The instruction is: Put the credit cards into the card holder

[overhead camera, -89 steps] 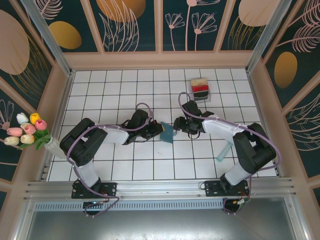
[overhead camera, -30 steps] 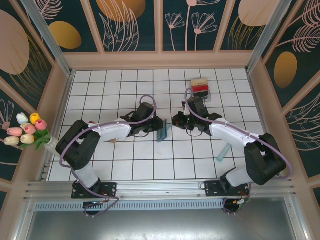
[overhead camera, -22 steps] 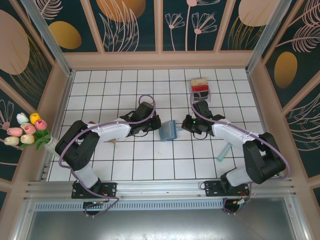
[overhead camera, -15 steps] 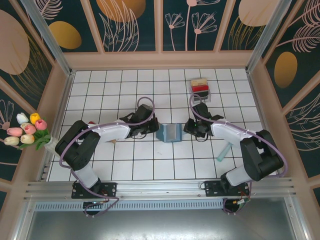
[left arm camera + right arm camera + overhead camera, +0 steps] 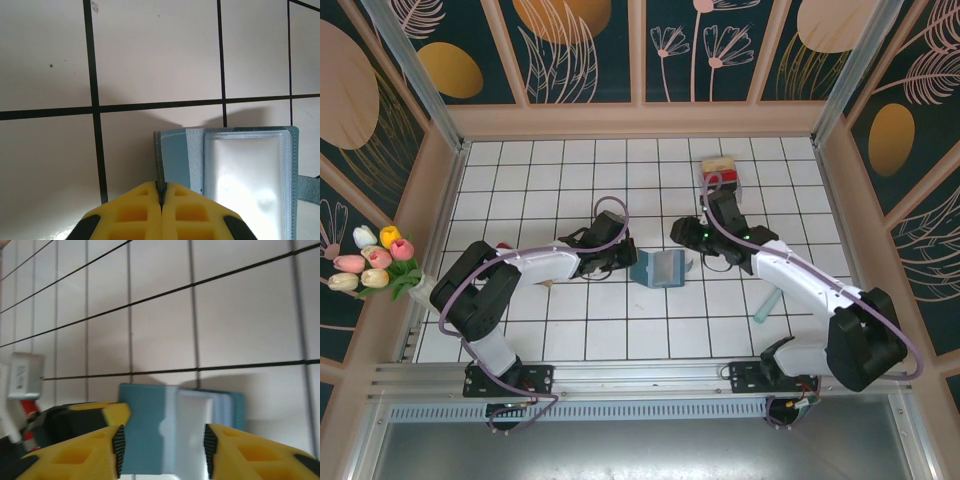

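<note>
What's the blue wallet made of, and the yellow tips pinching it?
The card holder looks like matte teal faux leather or fabric: stitched edges, glossy clear plastic window. The left end effector seems moulded matte yellow plastic, with square recesses.

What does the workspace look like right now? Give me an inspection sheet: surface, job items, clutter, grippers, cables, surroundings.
Surface: white tiled table, no spills seen.
Job's things: teal card holder lying open at centre, no card seen in it; credit cards standing in a clear rack near the far edge.
Clutter: pale green strip beside the right arm.
Grippers: left gripper shut on the card holder's edge; right gripper open, pointed at the card holder, not gripping.
Cables: purple cables in loose loops along both arms.
Surroundings: floral wall panels; tulips at left.
</note>
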You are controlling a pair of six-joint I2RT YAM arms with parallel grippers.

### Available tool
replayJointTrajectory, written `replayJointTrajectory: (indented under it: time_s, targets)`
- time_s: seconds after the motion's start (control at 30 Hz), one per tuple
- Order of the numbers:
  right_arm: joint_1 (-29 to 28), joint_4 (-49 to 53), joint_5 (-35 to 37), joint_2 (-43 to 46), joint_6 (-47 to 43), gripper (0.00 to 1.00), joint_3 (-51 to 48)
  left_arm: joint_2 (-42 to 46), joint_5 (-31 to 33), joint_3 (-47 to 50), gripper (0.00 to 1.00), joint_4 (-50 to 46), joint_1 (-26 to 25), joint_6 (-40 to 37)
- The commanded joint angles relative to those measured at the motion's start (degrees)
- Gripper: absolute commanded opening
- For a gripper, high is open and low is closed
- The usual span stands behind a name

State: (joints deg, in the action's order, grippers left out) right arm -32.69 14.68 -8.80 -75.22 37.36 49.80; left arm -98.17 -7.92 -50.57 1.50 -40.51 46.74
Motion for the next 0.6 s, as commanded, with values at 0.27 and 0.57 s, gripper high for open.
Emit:
replayJointTrajectory:
  time_s: [0.27,0.57]
  targets:
    - [-3.41,0.34,-1.83,-15.28,0.17,0.49,1.41,0.88,-0.69,0.71,0.02,0.52,-0.03,0.72]
    - [-8.81,8.12,9.24,-26.52,-0.55,0.53,6.46,1.67,1.50,1.46,0.11,0.36,-0.09,1.69]
